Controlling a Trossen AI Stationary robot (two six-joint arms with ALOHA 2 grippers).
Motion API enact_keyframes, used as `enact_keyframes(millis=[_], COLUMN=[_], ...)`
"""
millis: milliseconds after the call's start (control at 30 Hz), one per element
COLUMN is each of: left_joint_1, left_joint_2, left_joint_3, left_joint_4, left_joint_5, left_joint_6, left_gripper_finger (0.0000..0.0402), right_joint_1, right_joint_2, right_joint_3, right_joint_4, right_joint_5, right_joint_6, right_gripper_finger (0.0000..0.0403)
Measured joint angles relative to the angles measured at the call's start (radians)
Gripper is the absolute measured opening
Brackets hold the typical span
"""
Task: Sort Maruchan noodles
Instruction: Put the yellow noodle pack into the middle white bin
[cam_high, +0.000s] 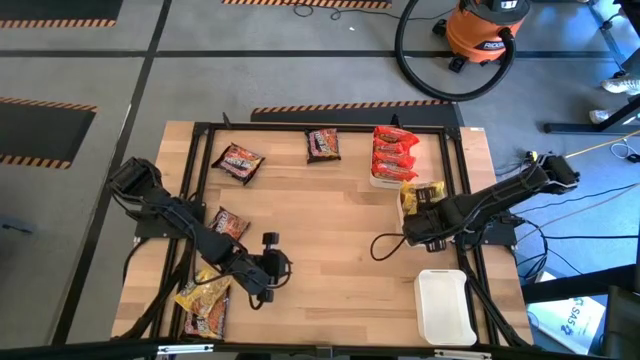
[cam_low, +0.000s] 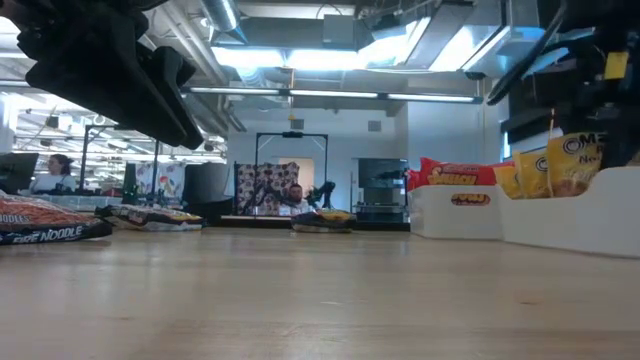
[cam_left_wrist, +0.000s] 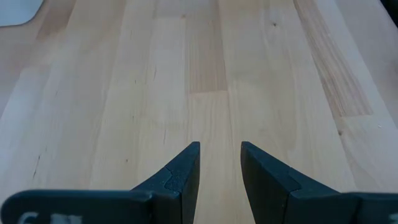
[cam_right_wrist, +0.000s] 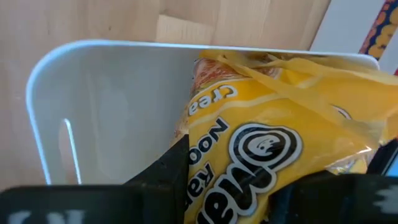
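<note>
Partly hidden beneath the left arm, yellow Maruchan packets (cam_high: 203, 300) lie at the table's (cam_high: 330, 215) near-left corner; the left gripper (cam_high: 268, 268) hovers beside them, fingers slightly parted, holding nothing. Rightward, the right gripper (cam_right_wrist: 239, 186) pinches a shiny, crinkled yellow packet (cam_right_wrist: 267, 134) inside a white foam tray (cam_right_wrist: 93, 112), its label cut off.

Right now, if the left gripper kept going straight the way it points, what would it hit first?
The table top: ahead of the left gripper lies only bare table; a white tray corner sits off to one side.
</note>
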Motion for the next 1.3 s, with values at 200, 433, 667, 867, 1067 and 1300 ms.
enact_keyframes(millis=[200, 433, 667, 867, 1067, 1300], left_joint_1=[0.000, 0.000, 0.000, 0.000, 0.000, 0.000], left_joint_2=[0.000, 0.000, 0.000, 0.000, 0.000, 0.000], left_joint_3=[0.000, 0.000, 0.000, 0.000, 0.000, 0.000], left_joint_4=[0.000, 0.001, 0.001, 0.001, 0.001, 0.001], left_joint_5=[0.005, 0.009, 0.032, 0.042, 0.042, 0.055], left_joint_6=[0.005, 0.005, 0.005, 0.005, 0.008, 0.008], left_gripper_finger=[0.0109, 0.0109, 0.0109, 0.0109, 0.0109, 0.0109], right_joint_1=[-0.009, -0.011, -0.071, -0.094, -0.092, -0.092], right_joint_2=[0.026, 0.079, 0.136, 0.139, 0.139, 0.139], right_joint_3=[-0.005, -0.005, -0.005, -0.005, -0.004, 0.021], right_joint_4=[0.044, 0.066, 0.081, 0.095, 0.063, -0.003], right_joint_5=[0.040, 0.058, 0.052, 0.050, 0.081, 0.085], right_joint_6=[-0.013, -0.012, -0.005, 0.029, 0.067, 0.066], right_gripper_finger=[0.0124, 0.0124, 0.0124, 0.0148, 0.0231, 0.0281])
